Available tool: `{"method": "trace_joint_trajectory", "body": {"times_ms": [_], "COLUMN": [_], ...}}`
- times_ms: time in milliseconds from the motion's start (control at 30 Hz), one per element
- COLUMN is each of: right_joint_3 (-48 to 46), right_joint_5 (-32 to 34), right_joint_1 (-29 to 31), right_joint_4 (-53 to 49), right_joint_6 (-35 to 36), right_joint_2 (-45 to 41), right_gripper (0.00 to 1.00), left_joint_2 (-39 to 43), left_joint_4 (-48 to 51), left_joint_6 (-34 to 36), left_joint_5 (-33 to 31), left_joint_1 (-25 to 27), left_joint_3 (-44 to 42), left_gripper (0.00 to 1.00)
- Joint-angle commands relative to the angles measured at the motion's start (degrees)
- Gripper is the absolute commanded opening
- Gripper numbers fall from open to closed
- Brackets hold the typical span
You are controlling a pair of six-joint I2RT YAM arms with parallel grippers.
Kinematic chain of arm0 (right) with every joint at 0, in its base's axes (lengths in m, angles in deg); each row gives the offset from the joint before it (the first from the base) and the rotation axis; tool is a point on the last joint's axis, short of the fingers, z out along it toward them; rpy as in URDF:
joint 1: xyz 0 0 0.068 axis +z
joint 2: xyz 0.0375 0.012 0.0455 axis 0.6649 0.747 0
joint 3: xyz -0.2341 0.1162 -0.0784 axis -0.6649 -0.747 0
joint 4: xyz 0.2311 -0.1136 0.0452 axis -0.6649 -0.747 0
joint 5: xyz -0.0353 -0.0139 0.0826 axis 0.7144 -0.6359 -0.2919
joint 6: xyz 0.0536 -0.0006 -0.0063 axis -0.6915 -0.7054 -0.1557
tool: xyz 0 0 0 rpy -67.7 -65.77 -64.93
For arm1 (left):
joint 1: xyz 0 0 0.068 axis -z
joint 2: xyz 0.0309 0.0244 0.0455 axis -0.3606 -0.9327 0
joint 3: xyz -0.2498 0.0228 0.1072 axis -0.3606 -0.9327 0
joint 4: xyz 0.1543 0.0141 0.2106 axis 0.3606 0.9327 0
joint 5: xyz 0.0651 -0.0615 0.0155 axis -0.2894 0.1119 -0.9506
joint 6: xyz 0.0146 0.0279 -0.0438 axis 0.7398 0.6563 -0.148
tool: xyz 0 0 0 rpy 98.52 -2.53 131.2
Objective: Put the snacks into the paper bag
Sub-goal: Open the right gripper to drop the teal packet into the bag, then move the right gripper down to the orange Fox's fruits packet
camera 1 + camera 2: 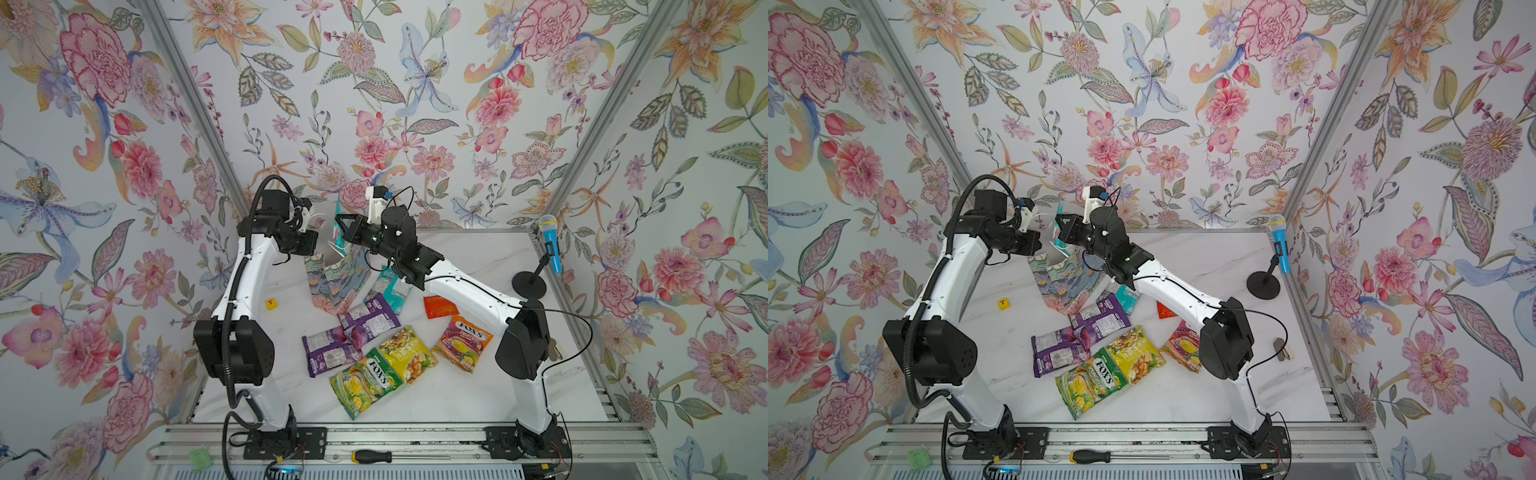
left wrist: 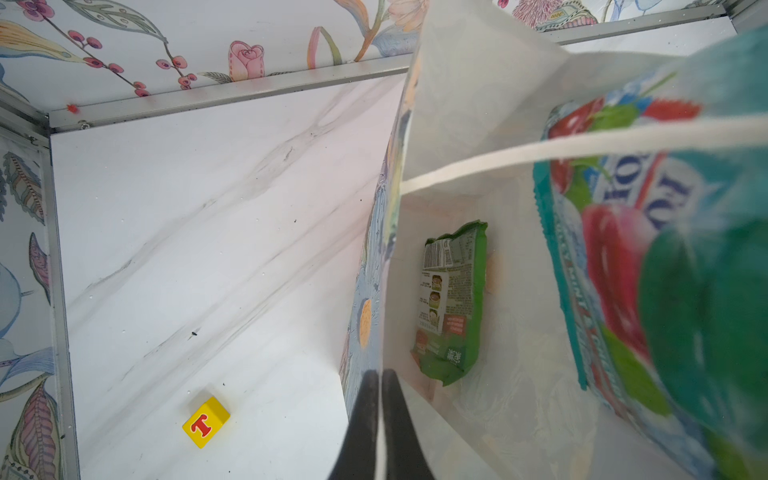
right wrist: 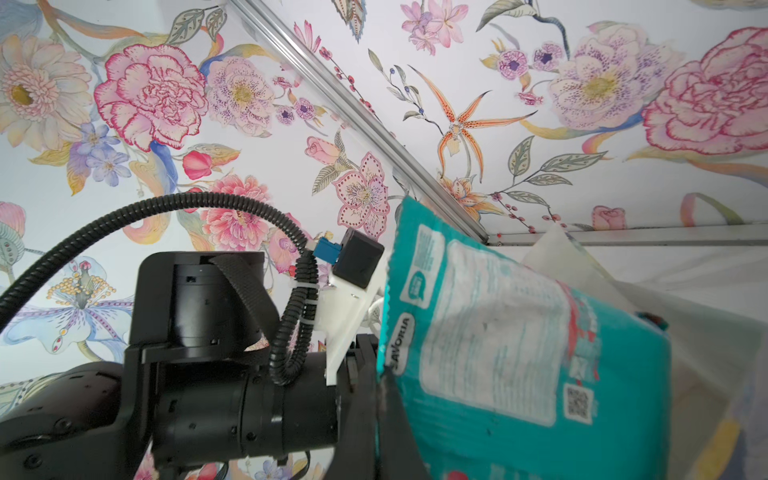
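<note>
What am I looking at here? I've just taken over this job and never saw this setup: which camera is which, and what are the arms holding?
Two white robot arms stand at a marble table, each ending in a pincer. Two pictures look down on the whole scene from overhead; the other two come from cameras on the arms' wrists. The left pincer is shut on the rim of the paper bag; a green pouch already lies inside. The right pincer grips a teal pouch at the bag's mouth. Beside the bag lie more snacks, among them a purple pouch, a yellow pouch, an orange pouch and an orange-red packet, plus a yellow letter block.
</note>
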Motion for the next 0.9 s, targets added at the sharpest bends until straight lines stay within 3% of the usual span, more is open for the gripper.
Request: {"method": "trace_joint_trajectory", "body": {"times_ms": [0,67,133,333,567,867], "right_joint_3": [-0.4,-0.1,-0.1,-5.1,-23.4,-54.9], "right_joint_5": [0.2,0.1,0.6,3.3,6.6,8.3], "right_joint_1": [-0.7,-0.9,-1.2,-3.2,-8.5,-19.6], "right_joint_4": [3.6,3.5,3.4,5.7,6.4,-14.1], "right_joint_6": [-1.1,0.0,1.5,5.0,9.7,12.2], "right_joint_2": [-2.7,-3.1,-3.9,-9.3,-22.8,-47.1], "right_gripper": [0.20,0.32,0.38,0.43,0.45,0.46], "left_joint_2": [1.8,1.7,1.7,1.9,1.9,1.7], "left_joint_4": [0.6,0.7,0.8,0.7,0.6,0.3], "left_joint_6": [0.1,0.1,0.1,0.1,0.1,-0.3], "left_joint_5": [0.0,-0.1,-0.1,-0.3,-0.5,-2.3], "left_joint_1": [-0.3,-0.4,-0.4,-0.4,-0.4,-0.4], "left_joint_3": [-1.1,-1.0,-1.1,-1.1,-1.1,-1.3], "left_gripper": [0.00,0.00,0.00,0.00,0.00,0.00]}}
